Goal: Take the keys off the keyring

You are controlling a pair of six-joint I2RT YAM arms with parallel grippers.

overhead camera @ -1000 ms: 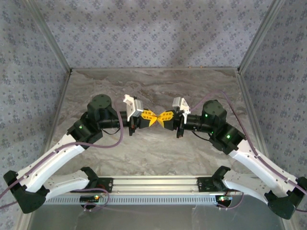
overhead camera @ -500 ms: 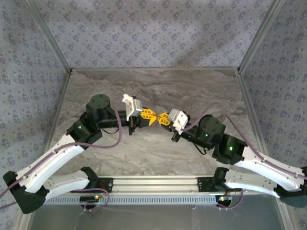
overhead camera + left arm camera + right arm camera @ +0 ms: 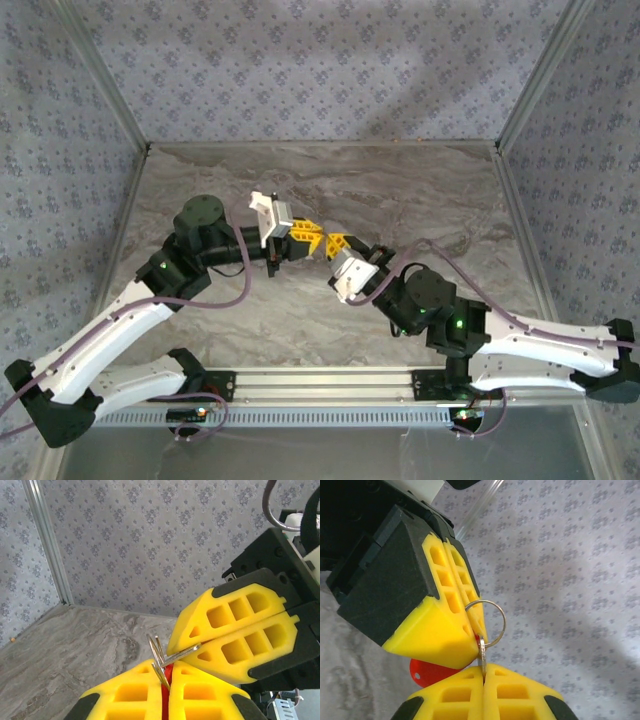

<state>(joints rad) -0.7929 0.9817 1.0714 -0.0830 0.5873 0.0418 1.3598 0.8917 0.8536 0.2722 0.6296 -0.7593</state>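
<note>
Over the last second the left arm has barely shifted, its wrist nudged a little toward 12 o'clock. The right arm has swung its elbow low across the near side of the table and turned its wrist. The right gripper [image 3: 338, 244], which met the left one head-on from 3 o'clock, now comes at it from about 5 o'clock. I read that as a twisting pull: the angle between the two grips has changed while both clamps hold, which working a key round the coil would need. Nothing has come free yet.

The left gripper [image 3: 305, 240], black with yellow foam-like fingertips, points toward 3 o'clock above the grey marbled tabletop [image 3: 420, 180], its forearm trailing back toward 8 o'clock. Its jaws are pressed together on the keyring [image 3: 156, 656], a thin silvery wire ring with a small red plastic tag [image 3: 427, 673]. In the left wrist view the red shows in the seam between the fingers and the ring stands out from them at 12 o'clock. So the keyring hangs in the air between the two grippers, off the table. From the ring a silvery metal strip [image 3: 183, 652], probably a key's blade, runs toward 2 o'clock into the right gripper's closed fingertips. The right wrist view shows it nipped in their seam just under the ring.
</note>
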